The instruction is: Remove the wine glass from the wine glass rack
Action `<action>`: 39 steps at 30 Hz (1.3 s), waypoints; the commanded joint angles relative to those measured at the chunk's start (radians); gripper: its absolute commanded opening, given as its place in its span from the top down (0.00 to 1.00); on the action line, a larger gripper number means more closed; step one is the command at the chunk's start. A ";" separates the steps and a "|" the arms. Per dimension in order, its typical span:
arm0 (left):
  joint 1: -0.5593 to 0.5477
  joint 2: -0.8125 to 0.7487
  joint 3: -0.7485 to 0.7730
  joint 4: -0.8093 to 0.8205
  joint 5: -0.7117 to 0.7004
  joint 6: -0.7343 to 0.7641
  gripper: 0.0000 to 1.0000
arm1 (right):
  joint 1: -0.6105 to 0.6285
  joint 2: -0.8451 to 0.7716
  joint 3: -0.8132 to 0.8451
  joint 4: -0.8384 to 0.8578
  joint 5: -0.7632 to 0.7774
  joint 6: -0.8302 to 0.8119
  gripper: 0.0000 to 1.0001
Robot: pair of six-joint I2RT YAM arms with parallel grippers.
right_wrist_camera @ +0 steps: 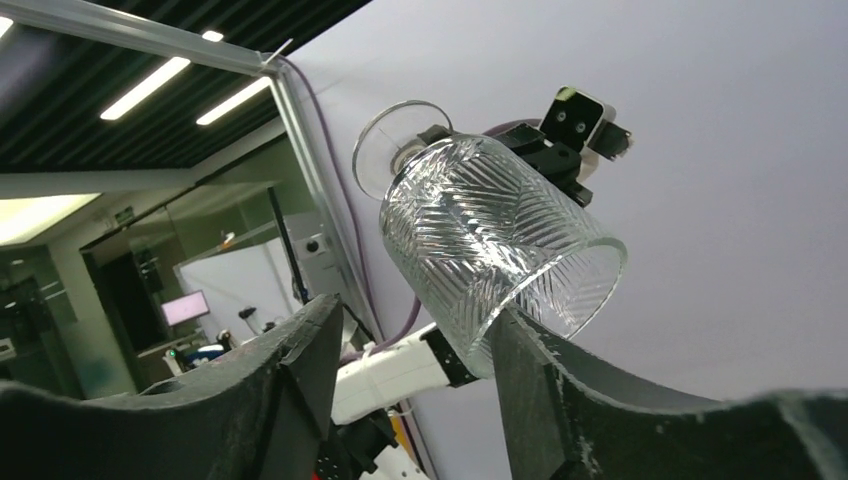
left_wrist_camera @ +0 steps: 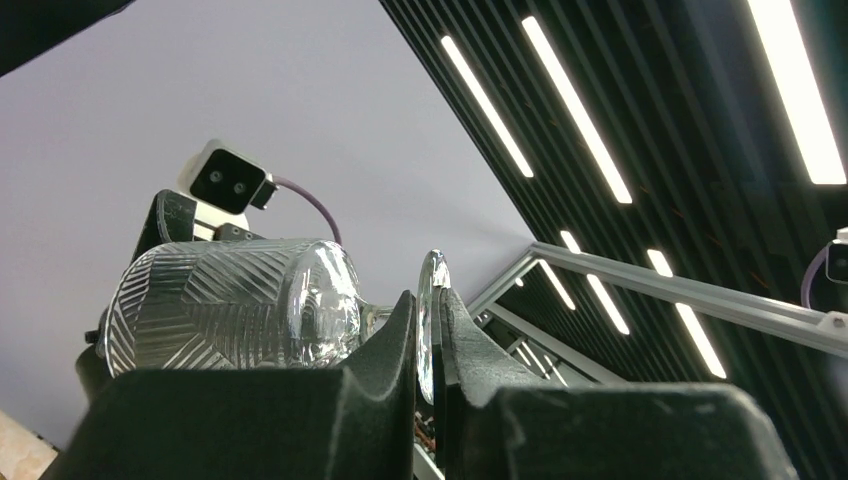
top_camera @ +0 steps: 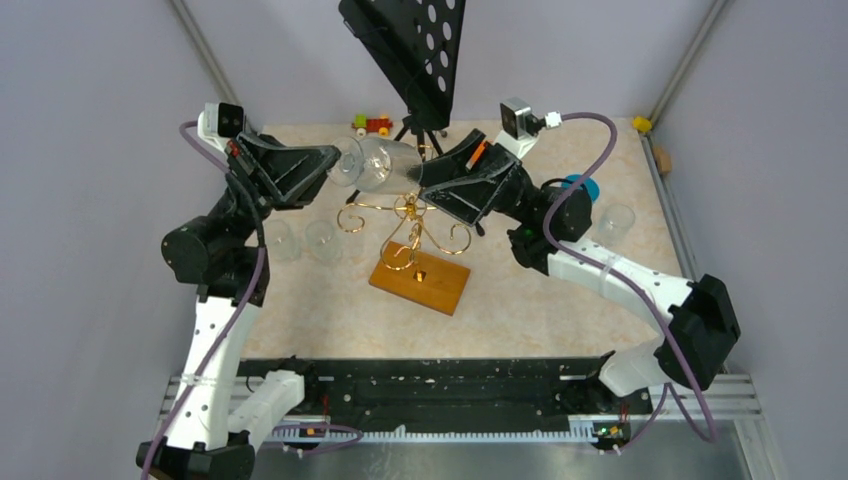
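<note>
Two arms meet over a beige table [top_camera: 560,300], below a black music stand [top_camera: 405,50] at the upper middle of the top view. The wine glass rack [top_camera: 418,275], gold wire on a wooden base, stands at the centre of that frame. Just above its top in the frame, the wine glass [top_camera: 372,160] lies on its side between the two claws. Its long axis runs left to right across the top view. The foot is at the left claw [top_camera: 335,166] and the open mouth faces the right claw [top_camera: 428,178].

In the left wrist view the left claw's fingers [left_wrist_camera: 395,340] are pinched narrow on the edge of the round foot, with the bowl out toward the left of the frame. In the right wrist view the right claw [right_wrist_camera: 415,320] gapes wide. The bowl's rim sits between its fingers, close against the lower-right finger [right_wrist_camera: 560,380]; whether they touch cannot be told.

Two small clear cups [top_camera: 322,238] stand left of the rack, and a little toy [top_camera: 372,124] lies at the far edge.
</note>
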 commanded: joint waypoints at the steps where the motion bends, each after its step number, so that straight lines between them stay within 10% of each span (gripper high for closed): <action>1: 0.001 0.013 -0.009 0.170 -0.038 -0.067 1.00 | 0.012 0.053 0.108 0.147 -0.036 0.058 0.48; 10: 0.001 -0.009 -0.008 0.107 -0.035 0.029 1.00 | 0.012 0.074 0.152 0.175 -0.065 0.102 1.00; 12: 0.001 -0.015 -0.001 0.078 -0.032 0.070 0.99 | 0.014 0.054 0.146 0.148 -0.067 0.084 1.00; 21: 0.001 -0.054 0.026 -0.100 -0.010 0.302 0.26 | 0.012 -0.113 0.094 -0.128 -0.087 -0.132 1.00; 32: 0.002 -0.090 0.130 -0.591 -0.059 0.808 0.18 | 0.012 -0.521 0.133 -1.116 0.199 -0.697 1.00; 39: 0.003 -0.108 0.182 -0.868 -0.207 1.078 0.18 | 0.012 -0.650 0.231 -1.523 0.761 -0.829 1.00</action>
